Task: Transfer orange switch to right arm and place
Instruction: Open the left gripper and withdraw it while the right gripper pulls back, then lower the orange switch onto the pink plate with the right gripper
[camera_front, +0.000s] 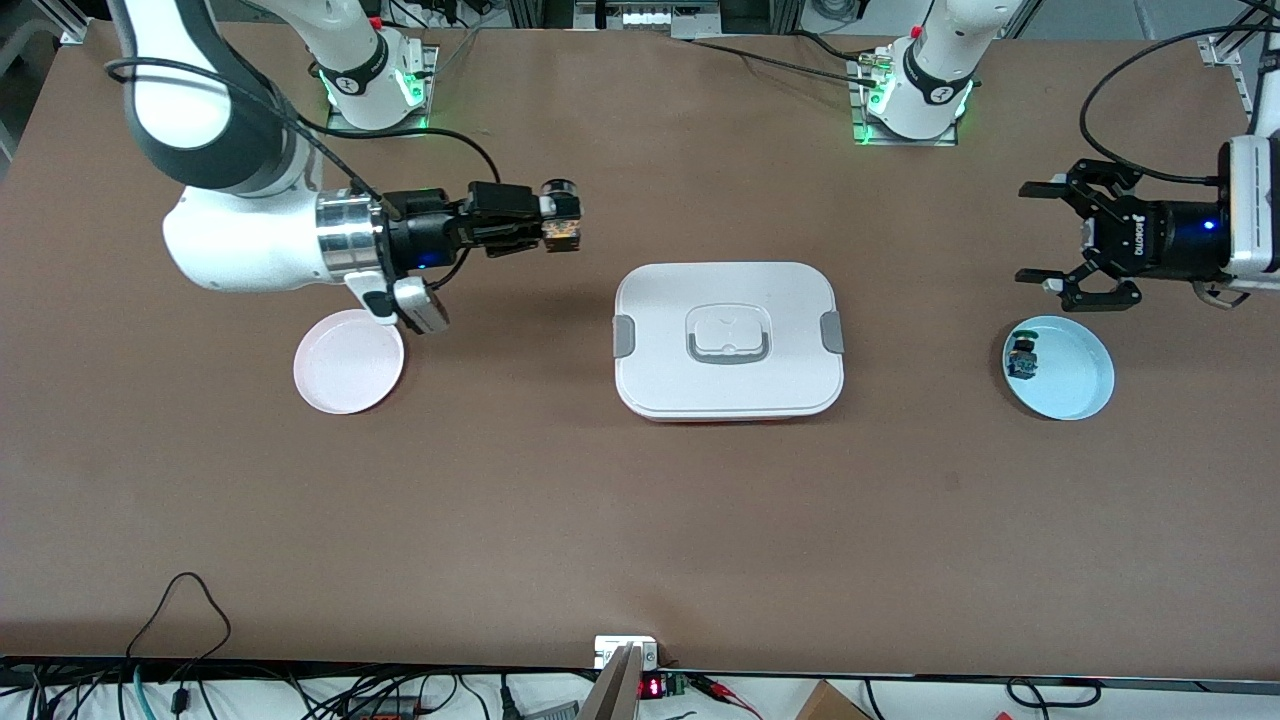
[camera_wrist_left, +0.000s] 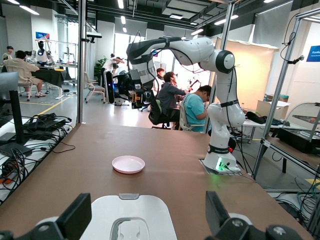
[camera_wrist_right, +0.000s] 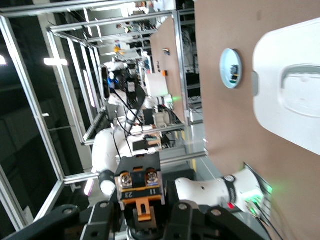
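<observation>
The switch (camera_front: 561, 222) is being clamped in the right pincer (camera_front: 548, 222) over the worktop (camera_front: 640, 520), best lowered gently onto the pink plate (camera_front: 349, 362), while the left pincer (camera_front: 1040, 232) is being kept wide, waiting.

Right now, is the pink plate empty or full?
Empty. The pink plate shows only bare surface; the orange switch is up in the right pincer, shut on it.

I see the brown table (camera_front: 640, 520) carrying a white lidded box (camera_front: 729, 340) mid-table, a pink plate (camera_front: 349, 375) toward the right arm's end, a blue plate (camera_front: 1070, 380) toward the left arm's end.
</observation>
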